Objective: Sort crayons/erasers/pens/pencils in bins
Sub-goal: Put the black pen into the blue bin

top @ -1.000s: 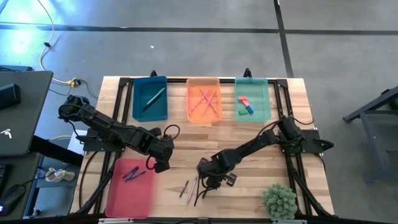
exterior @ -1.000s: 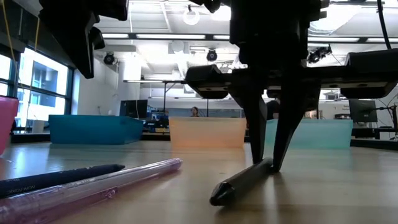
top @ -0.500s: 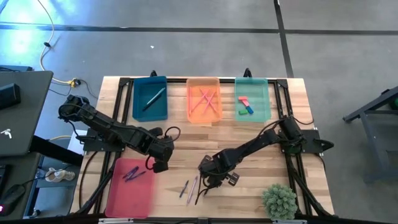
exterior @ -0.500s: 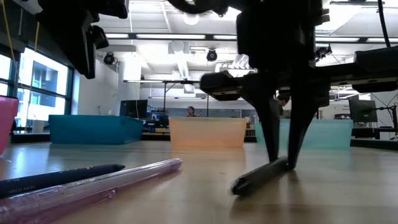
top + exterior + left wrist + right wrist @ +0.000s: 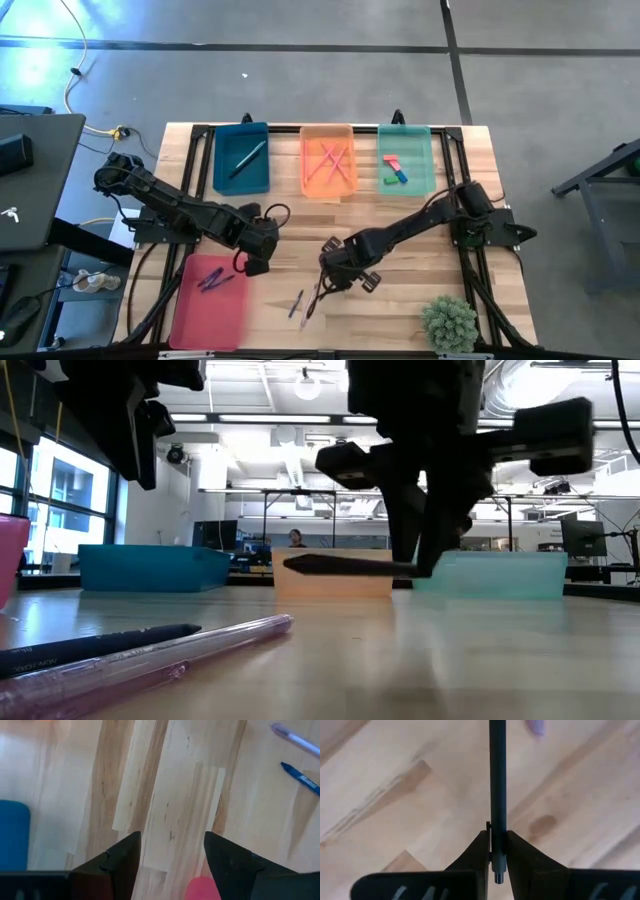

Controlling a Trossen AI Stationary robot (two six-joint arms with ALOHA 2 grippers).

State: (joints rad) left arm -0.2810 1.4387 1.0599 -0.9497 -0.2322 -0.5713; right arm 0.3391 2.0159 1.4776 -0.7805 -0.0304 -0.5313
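A black pen (image 5: 345,565) hangs level above the table, my right gripper (image 5: 336,274) shut on it near the table's middle front. A blue pen (image 5: 297,303) and a pale pink pen (image 5: 309,299) lie flat on the wood beside it. My left gripper (image 5: 172,855) stands open and holds nothing, by the far right corner of the pink-red bin (image 5: 209,298). The teal-blue bin (image 5: 241,158), orange bin (image 5: 328,161) and mint bin (image 5: 406,160) stand along the far edge. The erasers (image 5: 394,170) lie in the mint bin. My right gripper pinches the black pen between its two fingers near its butt end (image 5: 497,847). The fingers come from above and lie across the pen. The pen is lifted clear of the table and sits about level, its long free part (image 5: 330,565) sticking out to one side.
A pen (image 5: 247,157) lies in the teal-blue bin, thin sticks (image 5: 330,162) in the orange bin, and dark sticks (image 5: 213,280) in the pink-red bin. A small green plant (image 5: 449,322) stands at the near right corner. Bare wood lies between the bins and the grippers.
My right gripper has risen with the black pen. The pen lay slanted with its tip on the table; it is now lifted clear and hangs level.
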